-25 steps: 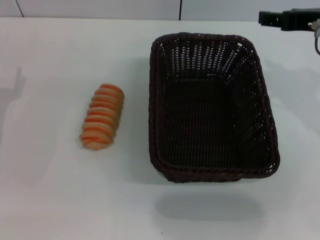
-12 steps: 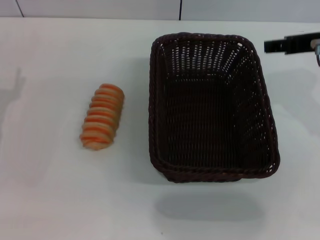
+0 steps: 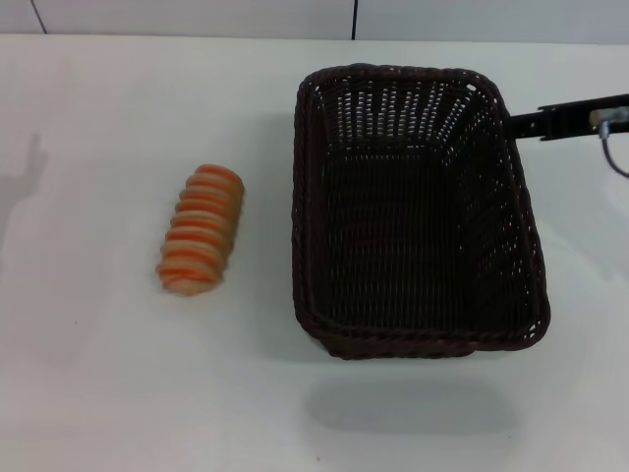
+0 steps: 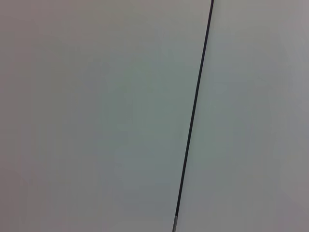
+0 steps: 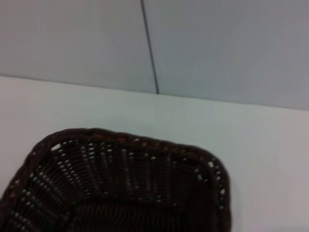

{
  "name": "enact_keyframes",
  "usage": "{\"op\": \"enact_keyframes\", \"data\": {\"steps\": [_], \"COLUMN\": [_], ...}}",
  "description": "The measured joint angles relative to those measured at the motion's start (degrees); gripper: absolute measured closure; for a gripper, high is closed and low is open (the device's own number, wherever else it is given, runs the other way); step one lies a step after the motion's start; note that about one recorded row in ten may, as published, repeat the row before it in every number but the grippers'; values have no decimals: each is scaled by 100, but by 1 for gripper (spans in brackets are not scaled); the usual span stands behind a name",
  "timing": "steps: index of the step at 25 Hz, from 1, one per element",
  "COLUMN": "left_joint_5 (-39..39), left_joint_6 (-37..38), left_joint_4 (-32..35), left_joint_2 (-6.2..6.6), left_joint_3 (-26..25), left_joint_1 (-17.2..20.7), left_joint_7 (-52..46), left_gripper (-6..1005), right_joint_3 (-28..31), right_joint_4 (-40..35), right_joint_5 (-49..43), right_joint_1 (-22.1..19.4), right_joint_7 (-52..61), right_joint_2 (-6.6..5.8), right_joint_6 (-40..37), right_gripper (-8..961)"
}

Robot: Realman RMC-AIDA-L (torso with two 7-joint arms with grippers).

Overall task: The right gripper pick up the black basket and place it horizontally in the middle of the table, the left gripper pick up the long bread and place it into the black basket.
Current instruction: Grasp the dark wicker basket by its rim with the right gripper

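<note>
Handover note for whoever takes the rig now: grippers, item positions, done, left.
Right gripper: at the far right rim of the black basket, not gripping it as far as the head view shows; whether its fingers are open is unclear.
Left gripper: out of the head view; its wrist camera sees only a pale wall with a dark seam.
Black basket: empty, on the right half of the table, long side running away from the robot.
Long bread: on the table to the basket's left, apart from it.
Done: nothing.
Left: right arm sets the basket horizontally mid-table; left arm puts the bread in.
</note>
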Motion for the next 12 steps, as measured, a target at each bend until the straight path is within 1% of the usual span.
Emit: {"op": "enact_keyframes", "data": {"steps": [7, 12], "left_joint_5": [-2, -2], "left_joint_6": [0, 0], "left_joint_4": [4, 14], "left_joint_2": [3, 11], "left_joint_3": [0, -11], "left_joint_1": [19, 34], "left_joint_7": [0, -5], "left_gripper": [226, 226], "right_joint_3": [-109, -236], "right_joint_4": [-402, -554], "right_joint_5": [304, 349], "right_joint_1": [-34, -156], "right_joint_7": [5, 13], "right_joint_2": [2, 2], "right_joint_6": [-320, -612], "right_gripper": [180, 179]}}
